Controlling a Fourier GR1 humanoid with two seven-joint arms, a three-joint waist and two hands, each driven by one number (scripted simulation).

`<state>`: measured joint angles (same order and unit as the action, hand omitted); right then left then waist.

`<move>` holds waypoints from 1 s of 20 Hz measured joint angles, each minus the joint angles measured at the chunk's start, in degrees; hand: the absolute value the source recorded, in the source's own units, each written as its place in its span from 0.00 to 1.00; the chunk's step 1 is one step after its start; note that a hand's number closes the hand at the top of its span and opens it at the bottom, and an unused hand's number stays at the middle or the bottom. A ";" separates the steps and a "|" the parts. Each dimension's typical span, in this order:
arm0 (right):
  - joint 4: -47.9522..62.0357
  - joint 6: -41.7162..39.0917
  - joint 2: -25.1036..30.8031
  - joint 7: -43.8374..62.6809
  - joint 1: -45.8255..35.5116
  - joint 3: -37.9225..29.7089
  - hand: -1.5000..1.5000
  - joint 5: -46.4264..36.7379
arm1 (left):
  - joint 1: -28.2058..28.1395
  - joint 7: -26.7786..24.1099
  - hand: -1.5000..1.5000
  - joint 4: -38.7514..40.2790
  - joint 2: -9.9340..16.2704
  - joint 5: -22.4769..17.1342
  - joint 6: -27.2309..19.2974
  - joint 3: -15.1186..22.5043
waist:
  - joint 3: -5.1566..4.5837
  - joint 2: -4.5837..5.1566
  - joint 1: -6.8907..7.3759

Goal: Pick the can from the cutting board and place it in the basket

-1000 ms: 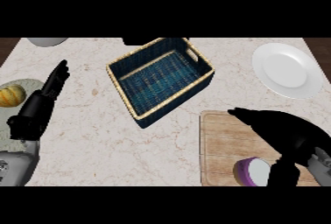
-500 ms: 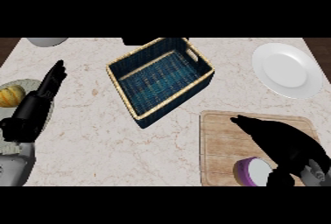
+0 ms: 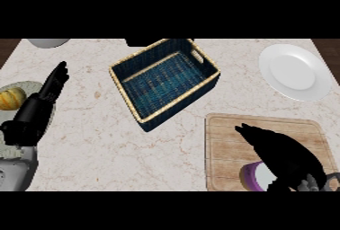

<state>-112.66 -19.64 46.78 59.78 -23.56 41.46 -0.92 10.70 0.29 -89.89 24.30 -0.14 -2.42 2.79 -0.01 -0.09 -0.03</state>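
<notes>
One view only is given, the head view, and I take the cutting board (image 3: 266,143) as the landmark for all places. It is a pale wooden slab with fine grain lines and rounded corners, lying flat on the worktop (image 3: 133,152), which is a light marbled stone with thin brownish veins. The can (image 3: 256,176) stands on the near edge of the board; only a part of its purple side and a whitish top can be seen, because the right hand (image 3: 282,155) hides its right part. This hand is black and smooth, and its fingers point away from the robot while the palm lies to the right of the can; from this angle I cannot tell if the fingers are closed on the can or only rest over it. I judge that the hand is placed so in order to take the can. The basket (image 3: 166,116) sits up and to the left of the board, well apart, turned at an angle; it is woven, dark blue inside, with a straw-coloured rim and a handle slot in one short wall, and it holds nothing yet. A white round plate (image 3: 295,72), glossy, lies beyond the board. Far to the left of the board the left hand (image 3: 40,108) rests with straight released fingers, holding nothing, beside a grey plate (image 3: 20,87) with a yellow-orange rounded fruit or vegetable (image 3: 10,98). A pale bowl (image 3: 46,42) is cut by the far left edge.
</notes>
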 measured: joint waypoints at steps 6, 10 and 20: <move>0.34 -0.31 -3.24 -0.74 3.82 -0.99 0.00 -4.34 | 0.56 -1.00 0.50 1.72 -1.59 1.15 0.83 -0.78 | 0.00 0.04 -0.05; 1.47 -1.25 -4.56 -2.28 6.56 -1.89 0.00 -7.17 | 0.54 -0.91 0.50 1.47 -1.81 1.49 1.91 -1.70 | 0.01 0.05 -0.01; 3.92 -3.48 -7.31 -4.66 10.82 -5.02 0.00 -11.96 | 0.58 -0.76 0.50 1.32 -3.63 3.45 2.83 -2.78 | -0.05 0.02 -0.04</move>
<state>-108.74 -23.12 39.47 55.11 -12.74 36.44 -12.88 11.28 -0.47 -88.57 20.67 3.31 0.41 0.01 -0.06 -0.07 -0.07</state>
